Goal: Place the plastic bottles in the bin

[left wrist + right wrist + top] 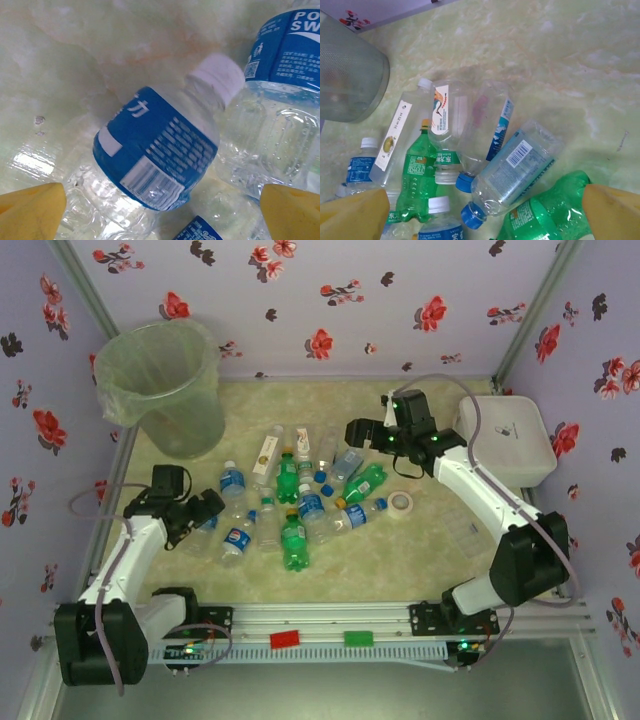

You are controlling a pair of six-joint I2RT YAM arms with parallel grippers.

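Pale green plastic lines the tall round bin [185,425], which stands upright and open-mouthed at the far left corner of the marbled table [440,560]. Nearer and just right of it, the left gripper [203,508] hangs low over the left edge of the heap of plastic bottles [295,505], its yellow fingers [30,212] spread wide and holding nothing. Its wrist camera shows a clear bottle with a blue label and white cap [155,155] lying on its side directly between them, touching a second blue-labelled bottle [280,100] on the right. To do this pick well, I judge the arm should drop straight down and straddle the labelled belly rather than the narrow neck. It should close only when both fingers clear the neighbour (thin plastic like this will likely dent and may squirt out if pinched off-centre), then lift high enough to pass the bin's rim. Further right, the right gripper [362,432] hovers above the far side of the heap, jaws likewise apart and empty, with a clear blue-capped bottle [512,172] below it. A white tape roll [401,503] and a white lidded box [510,440] lie rightmost and should be left alone.
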